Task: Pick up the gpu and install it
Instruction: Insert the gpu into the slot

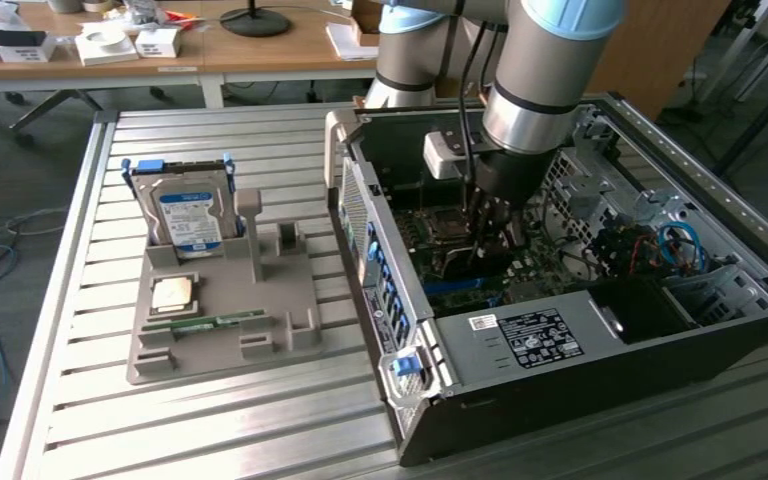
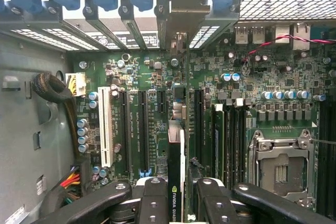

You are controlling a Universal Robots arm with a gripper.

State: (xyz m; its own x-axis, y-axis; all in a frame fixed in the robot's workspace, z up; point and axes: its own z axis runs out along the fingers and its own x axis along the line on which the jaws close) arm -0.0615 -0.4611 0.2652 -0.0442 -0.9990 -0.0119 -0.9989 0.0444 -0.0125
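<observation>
I have the claw [image 1: 491,232] lowered inside the open computer case [image 1: 704,300], which sits toward three o'clock on the slatted bench [image 1: 224,430] in the exterior view. Through the wrist camera, the fingers [image 2: 155,203] pinch the gpu [image 2: 177,182] edge-on between them; its dark card stands upright over the green motherboard [image 2: 252,103], lined up among the long expansion slots [image 2: 144,129], its metal bracket reaching toward the rear slot openings. Toward nine o'clock in the exterior view, a grey parts tray [image 1: 224,310] holds a hard drive [image 1: 187,215] standing upright.
</observation>
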